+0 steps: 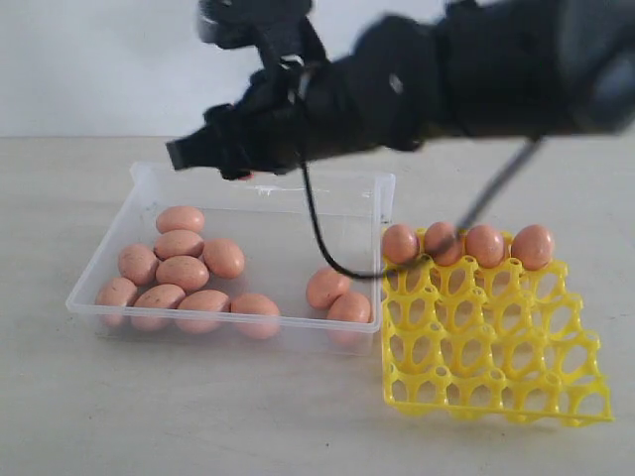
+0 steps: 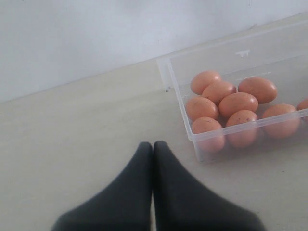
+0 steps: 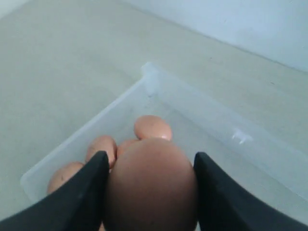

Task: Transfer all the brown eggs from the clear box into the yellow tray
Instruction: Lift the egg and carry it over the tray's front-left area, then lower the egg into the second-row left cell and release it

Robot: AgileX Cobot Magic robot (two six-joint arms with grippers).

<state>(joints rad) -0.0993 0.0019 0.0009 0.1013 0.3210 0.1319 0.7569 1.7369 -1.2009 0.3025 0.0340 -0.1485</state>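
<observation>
Currently the right fingers [image 3: 84,197] stand spread to about an egg's width and are clamped on one brown egg [image 3: 151,185], with a finger against each side of the shell. The held egg hangs above the clear box [image 3: 159,91], roughly over its middle as the exterior view has it. The right arm [image 1: 446,69] reaches across the middle to get there.

The left fingers [image 2: 139,183] are pressed together tip to tip with nothing between them. They hover over the bare bench [image 2: 72,134], well away from the box.

I count eleven eggs in the box from the exterior view. Nine lie in a cluster [image 1: 183,273] at the left end, most of them touching a neighbour. A pair [image 1: 327,287] lies side by side at the right end, close to the wall nearest the tray.

The yellow tray [image 1: 496,377] sits on the bench just beside the box's right end; I cannot tell whether the two touch. Four eggs [image 1: 484,245] sit in its far row, one per cup, side by side.
</observation>
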